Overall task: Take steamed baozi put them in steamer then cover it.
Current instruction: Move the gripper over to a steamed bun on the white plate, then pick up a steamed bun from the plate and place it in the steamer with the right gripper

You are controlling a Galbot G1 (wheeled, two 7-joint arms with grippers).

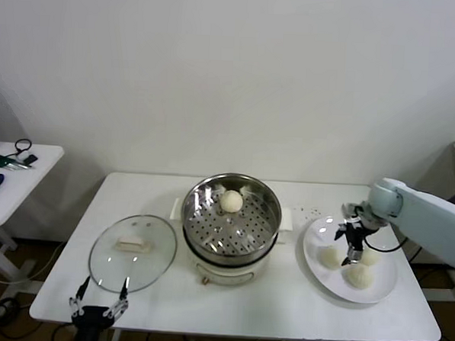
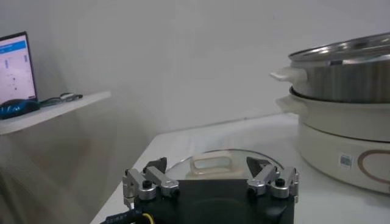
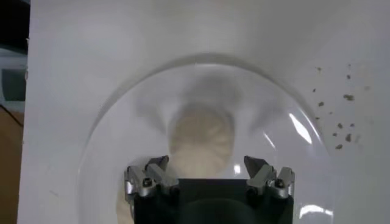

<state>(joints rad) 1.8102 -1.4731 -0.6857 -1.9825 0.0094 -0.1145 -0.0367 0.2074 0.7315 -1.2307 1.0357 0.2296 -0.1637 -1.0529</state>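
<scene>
The steamer (image 1: 231,224) stands mid-table on its cream pot base, with one baozi (image 1: 231,200) lying at its far side. Three more baozi (image 1: 329,257) rest on a white plate (image 1: 385,284) at the right. Above them hangs my right gripper (image 1: 352,242), open and pointing down. In the right wrist view one bun (image 3: 201,137) lies between and beyond the open fingers of the right gripper (image 3: 207,163), untouched. The glass cover (image 1: 132,252) lies flat left of the steamer. Well above the table's front edge, just before the cover's handle (image 2: 211,163), my left gripper (image 1: 97,305) is open and holds nothing.
A white side table (image 1: 13,174) with cables and a blue object stands at the far left, and a laptop screen (image 2: 13,67) shows there. Dark specks (image 3: 341,122) dot the table beside the plate. The steamer's wall (image 2: 347,73) rises well off to the right of the left gripper.
</scene>
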